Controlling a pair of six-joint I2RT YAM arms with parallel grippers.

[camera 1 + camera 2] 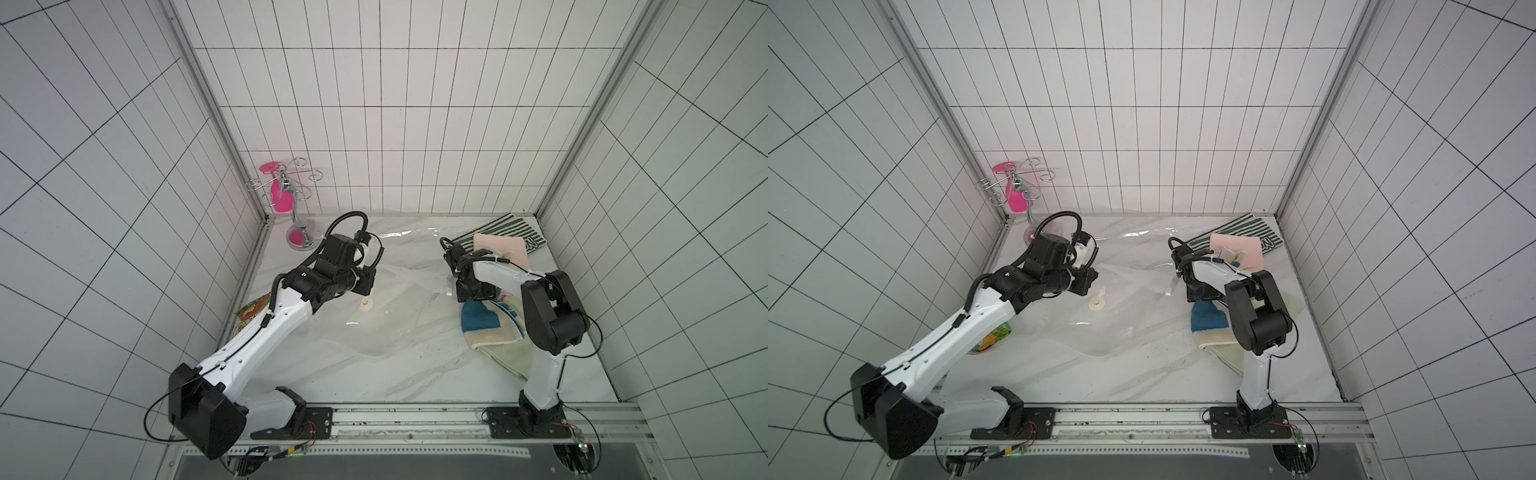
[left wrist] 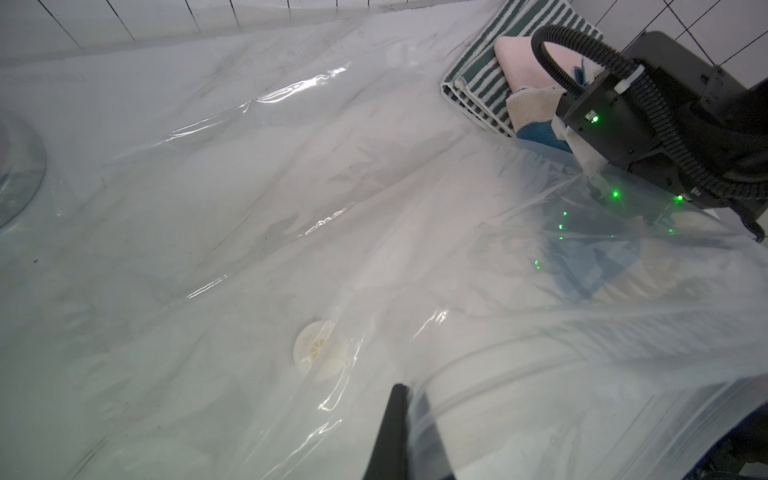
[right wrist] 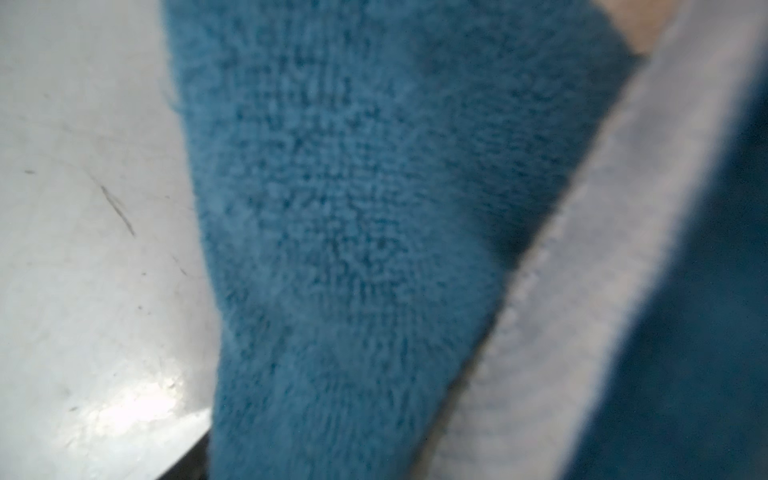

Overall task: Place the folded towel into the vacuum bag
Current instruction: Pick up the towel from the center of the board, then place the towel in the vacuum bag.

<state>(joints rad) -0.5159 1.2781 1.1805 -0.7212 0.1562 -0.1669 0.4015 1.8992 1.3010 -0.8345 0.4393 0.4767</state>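
A white marble-patterned counter point(image 1: 415, 374) is filling the floor of a tiled booth. A large vacuum bag point(image 1: 399, 291) of clear, crinkly plastic is lying spread across its middle. At the counter's right side, just beside the bag's edge, a folded terry towel point(image 1: 482, 324) of blue and cream is resting on a pale green cloth. Part of it is showing through the plastic, though I cannot tell whether it is inside the bag or under it.

The right tool point(image 1: 473, 291) is pressing down over this towel. Its fingers are standing well open. The left tool point(image 2: 410, 390) is pinching the bag's film, fingers closed.

Behind the towel, a pink folded cloth point(image 1: 503, 249) is lying on a green-and-white striped one point(image 1: 511, 228). The bag's round white valve point(image 1: 365, 305) is sitting near the left tool.
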